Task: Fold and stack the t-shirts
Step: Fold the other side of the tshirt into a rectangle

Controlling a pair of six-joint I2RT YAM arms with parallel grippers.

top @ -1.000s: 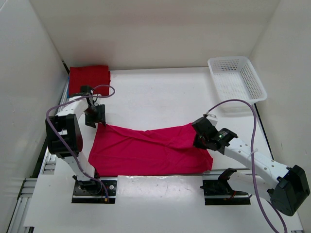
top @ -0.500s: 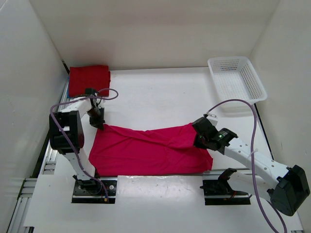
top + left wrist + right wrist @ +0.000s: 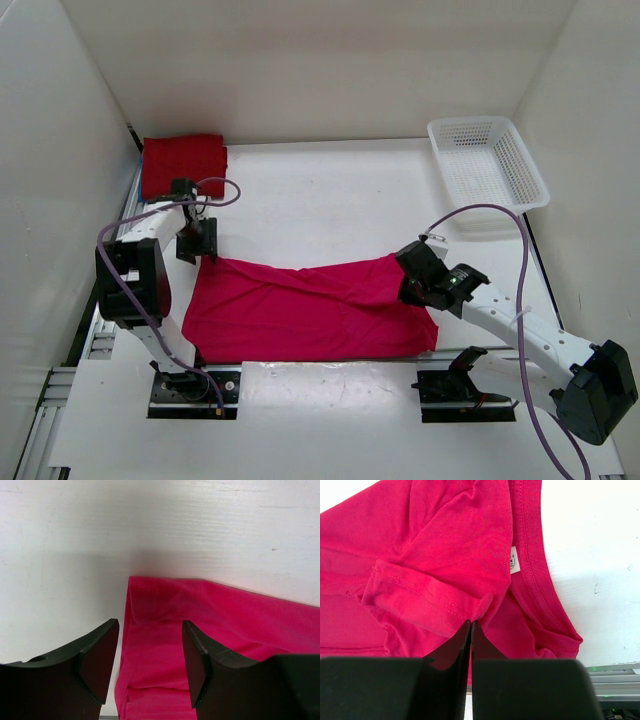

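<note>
While the right gripper (image 3: 471, 622) is pinching the pink shirt (image 3: 300, 310),
the left gripper (image 3: 150, 647) is hanging over its corner, jaws standing apart.

White walls (image 3: 300, 70) enclose white table (image 3: 330, 190); even bright light, soft shadows.

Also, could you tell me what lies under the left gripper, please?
Under the left gripper lies a corner of the pink shirt on the white table; anything beneath the cloth is hidden.
</note>
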